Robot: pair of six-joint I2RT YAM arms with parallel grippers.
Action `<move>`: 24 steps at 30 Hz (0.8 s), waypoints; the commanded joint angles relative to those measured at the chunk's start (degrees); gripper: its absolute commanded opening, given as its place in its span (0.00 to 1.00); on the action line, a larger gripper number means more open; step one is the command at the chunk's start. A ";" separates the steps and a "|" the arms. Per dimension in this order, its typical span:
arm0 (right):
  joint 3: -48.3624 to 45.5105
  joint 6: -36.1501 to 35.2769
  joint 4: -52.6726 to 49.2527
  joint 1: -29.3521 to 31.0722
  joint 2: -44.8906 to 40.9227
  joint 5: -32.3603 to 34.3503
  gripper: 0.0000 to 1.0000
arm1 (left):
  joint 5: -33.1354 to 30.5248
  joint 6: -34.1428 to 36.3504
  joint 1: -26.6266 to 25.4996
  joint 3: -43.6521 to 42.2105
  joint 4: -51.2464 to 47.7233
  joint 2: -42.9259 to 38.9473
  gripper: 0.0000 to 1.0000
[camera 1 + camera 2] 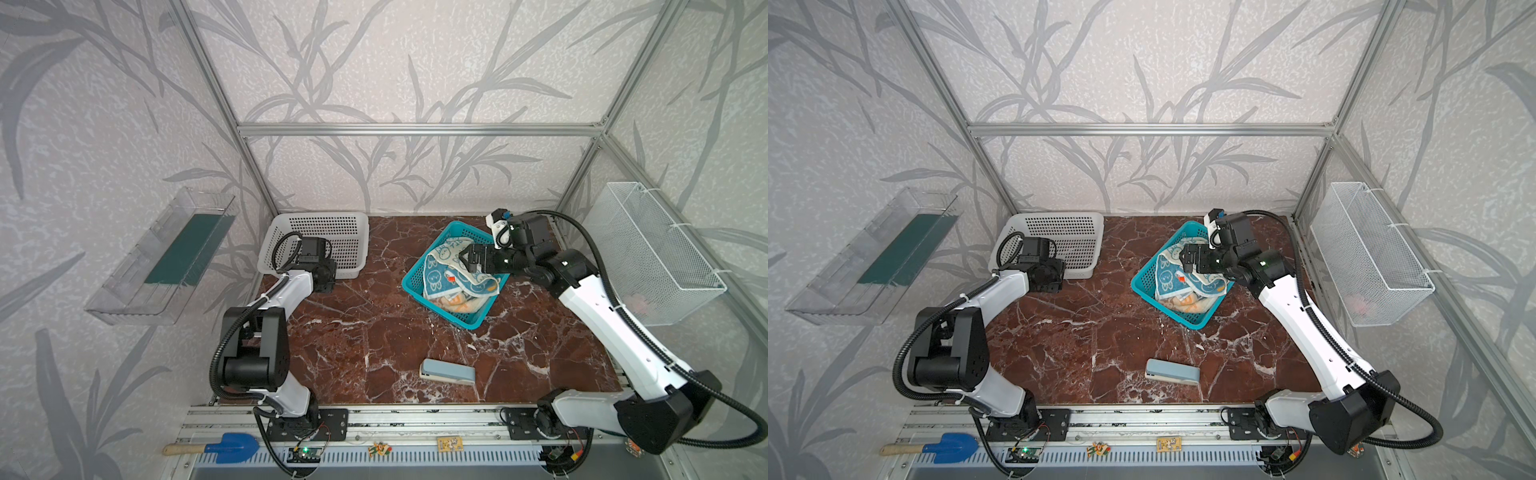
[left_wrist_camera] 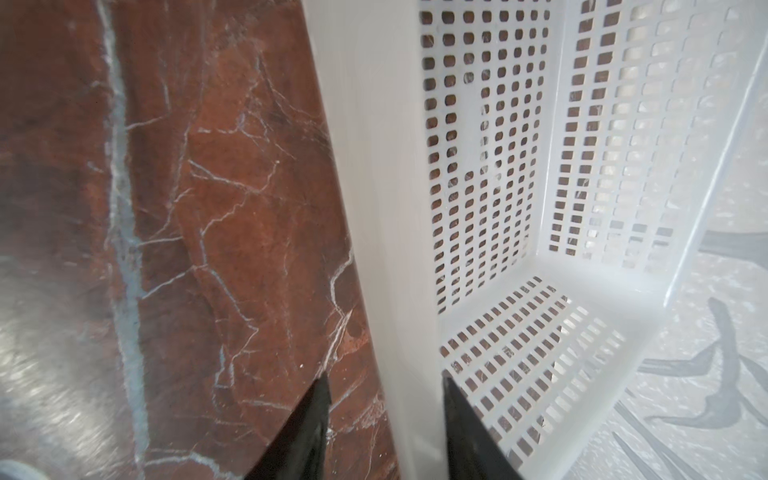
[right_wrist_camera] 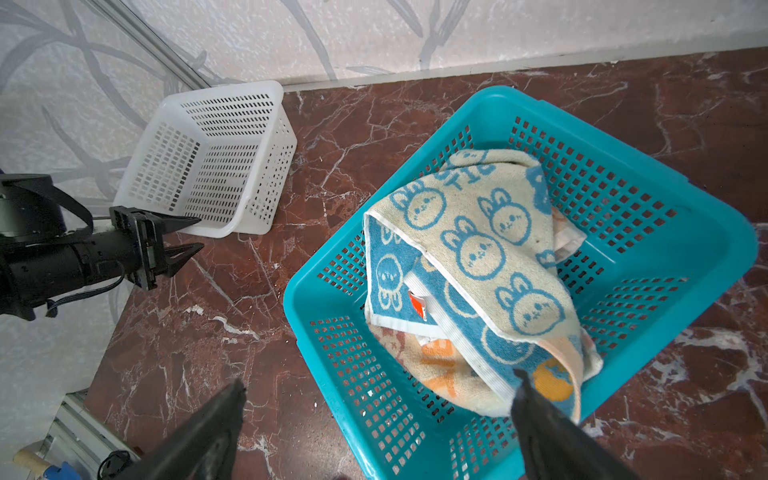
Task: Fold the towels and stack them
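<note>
Right of centre, towels (image 1: 444,266) lie crumpled in the teal basket (image 1: 465,316), none folded; right pincer (image 3: 380,378) gapes above; left pincer (image 2: 385,380) straddles the white basket (image 2: 582,124) wall, seemingly unclamped.

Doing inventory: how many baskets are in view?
3: a white basket at back left of the table, a teal basket right of it holding towels, a wire basket on the right wall. None seems hidden.
</note>
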 commanded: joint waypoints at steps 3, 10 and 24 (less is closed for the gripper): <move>-1.36 -1.58 -0.47 -1.55 -2.06 -1.37 0.99 | -2.19 -1.69 -0.28 3.29 -0.18 2.18 0.28; -1.81 -1.12 -0.66 -1.63 -2.40 -2.22 0.99 | -3.04 1.53 0.37 10.61 -2.28 6.48 0.11; -2.52 -0.70 -4.28 -1.65 -2.97 -0.25 0.99 | -4.53 -4.09 3.44 16.89 1.53 13.89 0.01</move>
